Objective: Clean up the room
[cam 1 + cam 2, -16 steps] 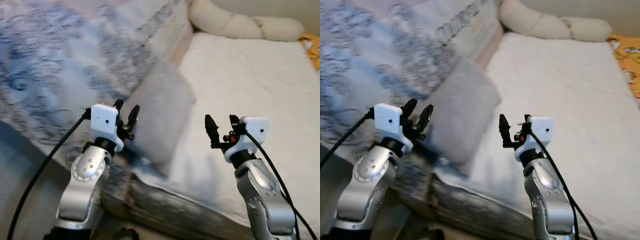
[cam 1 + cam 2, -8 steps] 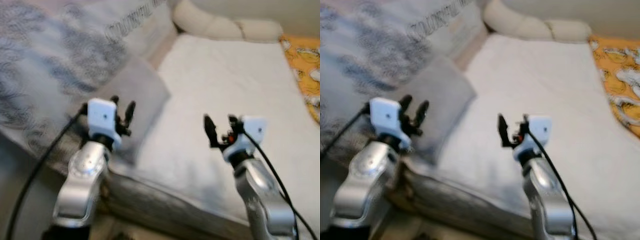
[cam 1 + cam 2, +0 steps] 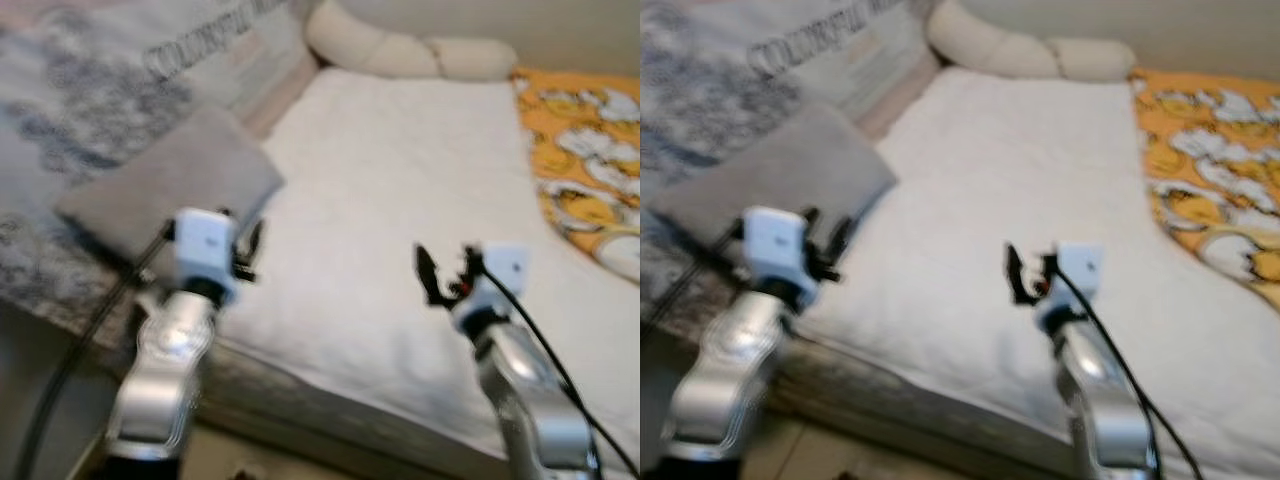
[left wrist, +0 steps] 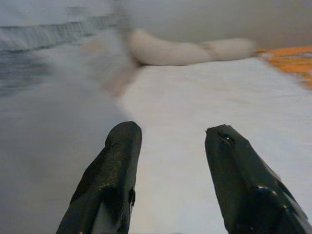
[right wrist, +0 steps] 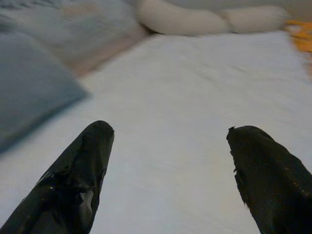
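A bed with a white sheet [image 3: 390, 180] lies before me. A grey pillow [image 3: 175, 190] rests on its left side, against a blue-grey patterned blanket [image 3: 70, 90]. An orange patterned cover [image 3: 580, 150] lies on the bed's right side. My left gripper [image 3: 240, 240] hovers open over the near left part of the bed, just right of the grey pillow, holding nothing. My right gripper [image 3: 445, 268] hovers open above the white sheet, also empty. In the wrist views the right gripper's fingers are spread over bare sheet, and the left gripper's left finger is in front of the grey pillow.
A long cream bolster [image 3: 410, 50] lies along the head of the bed. The mattress's near edge [image 3: 330, 395] runs across below my arms, with floor [image 3: 210, 460] beneath. The views are blurred.
The whole picture has shifted left as the camera turned right: the orange cover came into view and the pillow slid leftward. Both grippers stay open and empty.
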{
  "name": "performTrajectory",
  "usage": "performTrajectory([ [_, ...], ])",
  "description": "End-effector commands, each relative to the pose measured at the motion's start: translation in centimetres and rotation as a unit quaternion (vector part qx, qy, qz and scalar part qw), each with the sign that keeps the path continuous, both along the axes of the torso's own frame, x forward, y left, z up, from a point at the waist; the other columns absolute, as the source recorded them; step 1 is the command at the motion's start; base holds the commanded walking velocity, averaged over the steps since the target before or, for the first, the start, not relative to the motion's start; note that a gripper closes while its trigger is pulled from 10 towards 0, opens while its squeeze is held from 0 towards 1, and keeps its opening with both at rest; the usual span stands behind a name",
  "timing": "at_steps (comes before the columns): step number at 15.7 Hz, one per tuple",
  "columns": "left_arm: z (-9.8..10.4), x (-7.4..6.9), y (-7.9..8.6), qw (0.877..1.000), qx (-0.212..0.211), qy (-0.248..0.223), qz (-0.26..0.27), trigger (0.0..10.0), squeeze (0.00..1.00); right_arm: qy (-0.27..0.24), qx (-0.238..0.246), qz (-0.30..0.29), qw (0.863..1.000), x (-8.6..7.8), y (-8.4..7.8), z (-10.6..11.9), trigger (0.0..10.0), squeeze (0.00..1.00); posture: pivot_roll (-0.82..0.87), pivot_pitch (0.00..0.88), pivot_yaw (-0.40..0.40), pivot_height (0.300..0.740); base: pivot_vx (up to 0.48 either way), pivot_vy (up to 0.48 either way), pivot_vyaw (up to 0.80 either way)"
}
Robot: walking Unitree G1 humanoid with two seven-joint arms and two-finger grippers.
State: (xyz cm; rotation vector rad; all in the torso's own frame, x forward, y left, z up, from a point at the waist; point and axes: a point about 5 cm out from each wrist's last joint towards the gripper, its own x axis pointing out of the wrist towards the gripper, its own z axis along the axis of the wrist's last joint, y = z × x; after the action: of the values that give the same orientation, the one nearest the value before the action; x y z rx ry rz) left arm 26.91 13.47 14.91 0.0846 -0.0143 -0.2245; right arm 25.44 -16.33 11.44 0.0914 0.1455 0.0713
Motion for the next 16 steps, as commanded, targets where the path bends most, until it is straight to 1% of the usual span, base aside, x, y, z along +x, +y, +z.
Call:
performTrajectory([
  [1,0.44,0.10,0.66,1.000,0.011,-0.008,0.011,10.0,0.00,-0.009,-0.002,-0.003,1.000,0.18,0.05,0.48,10.0,0.00,0.00,0.000,0.043,0.740,0.000,-0.480,0.00],
  [3,0.45,0.02,0.71,1.000,0.012,-0.006,0.012,10.0,0.00,-0.008,-0.007,-0.003,1.000,0.26,-0.05,0.35,10.0,0.00,0.00,0.000,0.043,0.740,0.000,-0.480,0.00],
  [4,0.25,-0.10,0.79,1.000,0.013,0.003,0.017,10.0,0.00,-0.006,-0.009,-0.003,1.000,0.26,-0.08,0.19,10.0,0.00,0.01,0.000,0.040,0.740,0.000,-0.480,0.00],
  [7,0.10,-0.23,0.88,1.000,0.008,0.013,0.020,10.0,0.00,-0.003,-0.007,-0.001,1.000,0.14,0.17,0.14,10.0,0.00,0.00,0.000,0.037,0.740,0.000,-0.480,0.00],
  [10,0.10,-0.26,0.85,1.000,0.009,0.013,0.018,10.0,0.00,-0.001,-0.007,-0.001,1.000,0.03,0.18,0.05,10.0,0.00,0.00,0.000,0.036,0.740,0.000,-0.480,0.00],
  [11,0.06,-0.34,0.66,1.000,0.010,0.016,0.014,10.0,0.00,0.007,0.001,-0.012,1.000,-0.22,-0.16,-0.09,10.0,0.00,-0.01,0.000,0.041,0.740,0.000,-0.480,-0.80],
  [13,0.01,-0.34,0.52,1.000,0.010,0.019,0.011,10.0,0.00,0.007,-0.001,-0.014,1.000,-0.35,-0.37,-0.07,10.0,0.00,-0.01,0.000,0.046,0.740,0.000,-0.480,0.00],
  [16,0.08,-0.25,0.56,1.000,0.013,0.018,0.009,10.0,0.00,0.003,-0.002,-0.013,1.000,-0.34,-0.27,0.01,10.0,0.00,0.00,0.000,0.049,0.740,0.000,-0.480,0.00],
])
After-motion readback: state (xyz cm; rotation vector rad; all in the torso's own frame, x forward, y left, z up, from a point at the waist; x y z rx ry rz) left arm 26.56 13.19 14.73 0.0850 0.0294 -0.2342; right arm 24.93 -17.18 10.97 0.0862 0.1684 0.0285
